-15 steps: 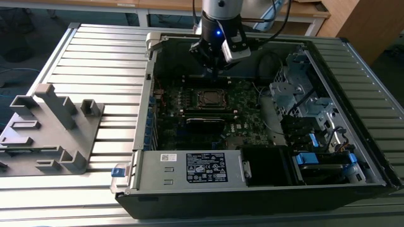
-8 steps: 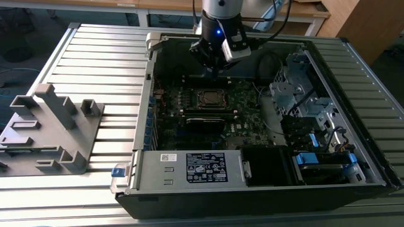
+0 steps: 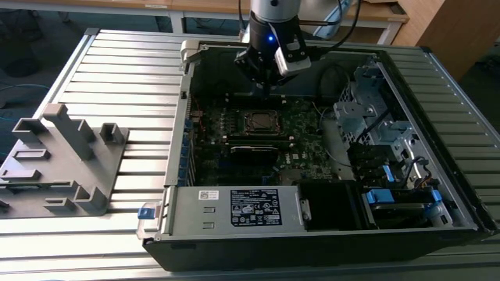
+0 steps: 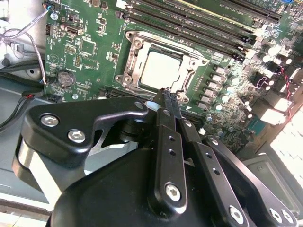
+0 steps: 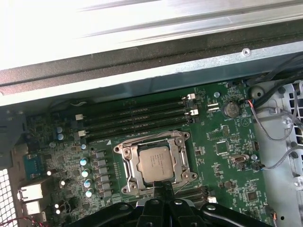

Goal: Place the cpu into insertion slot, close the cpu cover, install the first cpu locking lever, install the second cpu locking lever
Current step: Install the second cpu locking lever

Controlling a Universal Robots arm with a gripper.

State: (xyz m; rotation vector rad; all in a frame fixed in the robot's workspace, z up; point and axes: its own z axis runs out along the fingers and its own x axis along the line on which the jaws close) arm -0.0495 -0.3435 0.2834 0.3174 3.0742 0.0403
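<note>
Lying seated under the cpu cover (image 5: pixel 152 163) (frame down), cpu (image 5: pixel 155 163) just beyond tool (image 5: pixel 164 188) tips

The gripper (image 4: pixel 169 97), fingers pressed together, hangs beside the cpu (image 4: pixel 161 70) seated under the cpu cover (image 4: pixel 134 61).

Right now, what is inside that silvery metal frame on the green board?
Inside the metal frame sits the square silver-grey chip, its top showing through the frame's open middle in both wrist views. The socket beneath it is covered. The closed gripper hangs at the frame's edge.
</note>
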